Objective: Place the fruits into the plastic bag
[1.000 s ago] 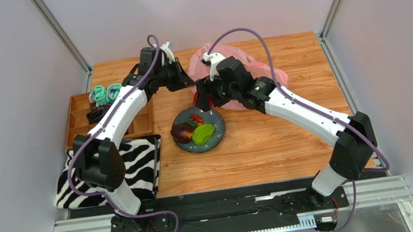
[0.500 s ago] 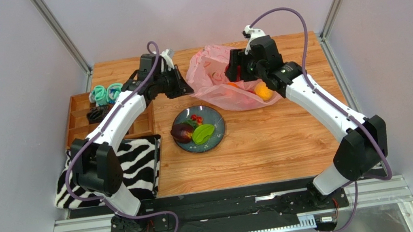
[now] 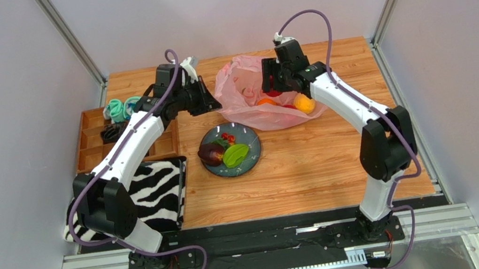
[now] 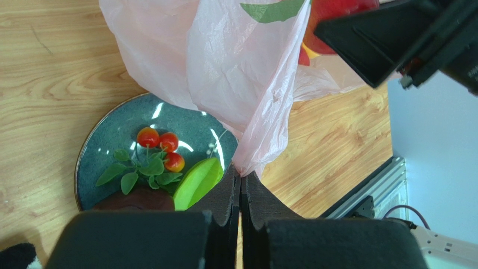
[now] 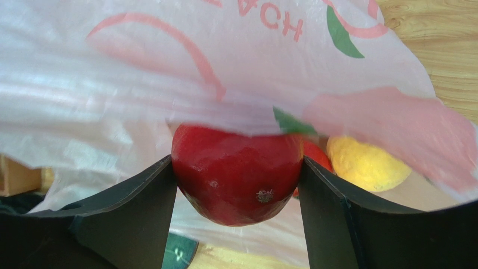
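Wooden desk (image 3: 311, 166), contents listed from near edge to far. Near left corner: one zebra-striped cloth (image 3: 161, 185), lying flat, partly hidden by the left arm. Middle of the desk: one dark blue-grey round plate (image 3: 249, 140), carrying three fruits: a dark purple fruit (image 3: 211, 154) on its near left part, a green oval fruit (image 3: 236, 154) just beside it on the right, and a sprig of red berries (image 3: 227, 138) with green leaves on the far part. Left edge, beyond the cloth: one wooden tray (image 3: 90, 139) with compartments; teal items (image 3: 121, 108) sit in its far compartments and a black item (image 3: 110, 133) in one nearer; what they are cannot be told. Toward the far edge, about midway along it: one plastic bag (image 3: 242, 88), thin, translucent pink, printed with red and green peach pictures and lettering, its lower part lying on the desk just beyond the plate. Left hand (image 4: 241, 180): fingers pressed together on a pinch of the bag's left rim, holding that side raised above the plate. Right hand (image 5: 237, 168): clamped on a red apple (image 5: 235, 185), one finger on each side, at the bag's opening with the film draped over the apple's top. Inside the bag, seen through the film: one orange (image 3: 266, 101) and one yellow-orange peach (image 3: 303, 103), resting from its middle to its right end, with a red fruit between them.
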Controlling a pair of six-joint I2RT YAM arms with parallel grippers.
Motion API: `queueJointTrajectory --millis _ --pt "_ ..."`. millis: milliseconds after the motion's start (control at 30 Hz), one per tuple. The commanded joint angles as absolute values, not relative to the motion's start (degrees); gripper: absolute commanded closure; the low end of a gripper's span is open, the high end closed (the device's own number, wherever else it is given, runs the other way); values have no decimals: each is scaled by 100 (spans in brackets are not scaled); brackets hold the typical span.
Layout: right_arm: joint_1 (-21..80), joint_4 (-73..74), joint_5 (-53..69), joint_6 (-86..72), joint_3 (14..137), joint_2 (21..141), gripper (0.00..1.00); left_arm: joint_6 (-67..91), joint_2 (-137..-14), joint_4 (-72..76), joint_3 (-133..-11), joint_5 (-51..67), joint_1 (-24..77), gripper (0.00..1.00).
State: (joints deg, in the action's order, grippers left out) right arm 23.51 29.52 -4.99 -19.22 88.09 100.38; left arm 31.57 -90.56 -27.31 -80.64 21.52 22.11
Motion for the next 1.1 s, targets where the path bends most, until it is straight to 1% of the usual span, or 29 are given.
queueJointTrajectory --millis 0,67,200,467,633,833,933,1033,1067 --pt "2347 2944 -826 -1846 9447 10659 58 3032 -8798 -2707 -7954 2092 2206 100" --pt "2390 3023 -791 -1846 9623 10862 58 3050 -8789 -2716 -7928 2074 2206 100" --pt "2461 3173 -800 -1802 9519 11092 58 3059 -8807 -2672 -7936 2057 2197 100" --pt "2549 3006 -633 -1872 8535 10688 58 3173 -9000 -2584 -7989 2109 2206 100" --pt "2575 3217 -580 -1855 8341 10784 58 3182 -9061 -2566 -8016 2118 2197 100" --pt "2584 3111 -624 -1784 8138 10731 57 3190 -9079 -2566 -8007 2092 2206 100" --pt "2593 3173 -676 -1775 8305 10854 52 3182 -9079 -2575 -8033 2083 2206 100" --pt "2584 3252 -825 -1732 8481 10933 34 3155 -9105 -2637 -8068 2074 2206 100" --pt "2584 3278 -870 -1705 8508 10934 23 3147 -9097 -2628 -8068 2074 2197 100"
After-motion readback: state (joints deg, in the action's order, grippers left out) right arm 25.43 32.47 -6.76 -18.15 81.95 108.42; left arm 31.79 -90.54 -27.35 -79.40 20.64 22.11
